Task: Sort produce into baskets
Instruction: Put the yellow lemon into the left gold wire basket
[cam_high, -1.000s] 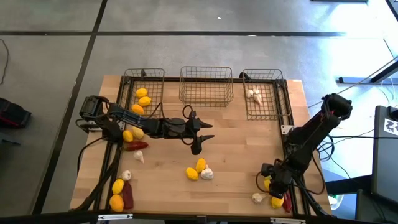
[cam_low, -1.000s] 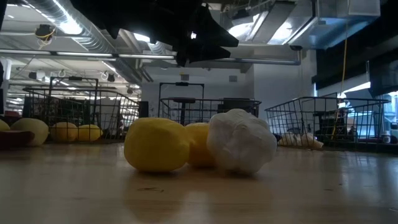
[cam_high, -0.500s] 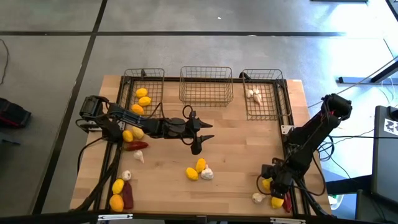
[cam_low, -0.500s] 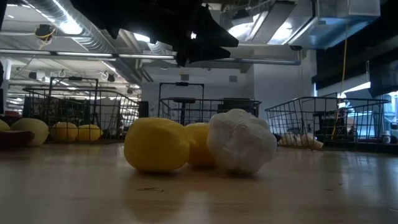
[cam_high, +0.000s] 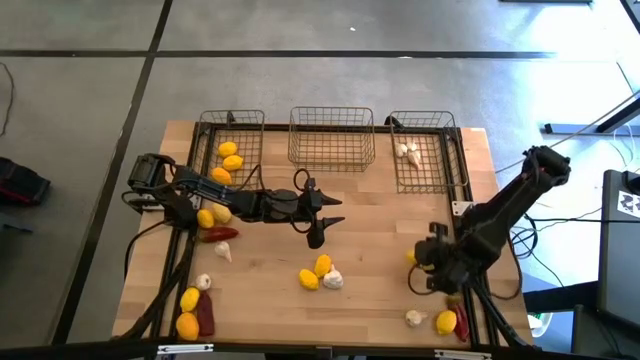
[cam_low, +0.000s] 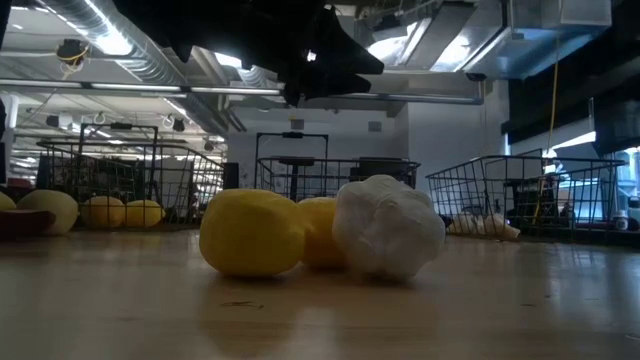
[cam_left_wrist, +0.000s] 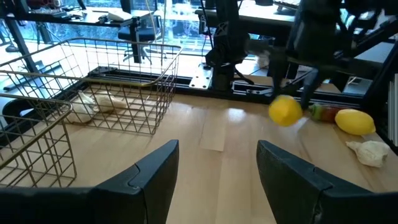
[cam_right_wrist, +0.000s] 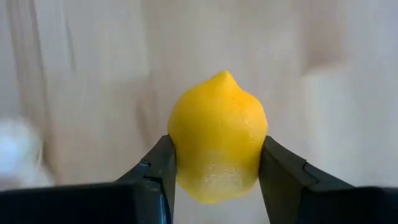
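My right gripper (cam_right_wrist: 217, 144) is shut on a yellow lemon (cam_right_wrist: 217, 137) above the table's right side, and it shows small in the high view (cam_high: 413, 257). My left gripper (cam_left_wrist: 217, 149) hangs open over the table's middle (cam_high: 322, 222) with nothing between its fingers. Three wire baskets stand along the far edge. The left basket (cam_high: 232, 128) holds lemons, the middle basket (cam_high: 331, 135) shows nothing inside, and the right basket (cam_high: 428, 165) holds garlic. Two lemons and a garlic bulb (cam_high: 332, 279) lie together on the table below my left gripper. My right gripper pinches the lemon between its two fingers, one on each side (cam_right_wrist: 176, 149) of its round middle. The fingers (cam_right_wrist: 283, 171) come steeply from above. The lemon's pointed tip (cam_right_wrist: 224, 76) faces away from the wrist. In the left wrist view the lemon (cam_left_wrist: 285, 111) hangs clear of the table.
A lemon (cam_high: 446, 321), a garlic bulb (cam_high: 414, 318) and a chili (cam_high: 460, 325) lie at the near right corner. Along the left side lie lemons (cam_high: 212, 215), a chili (cam_high: 220, 234), garlic (cam_high: 203, 283) and more lemons (cam_high: 187, 325). Bare wood lies between the middle pile and the right arm.
My right gripper has risen from the near right corner with the lemon, lifting it clear of the table. It has gone toward the far edge and a little left, and has tipped. My left arm has kept still.
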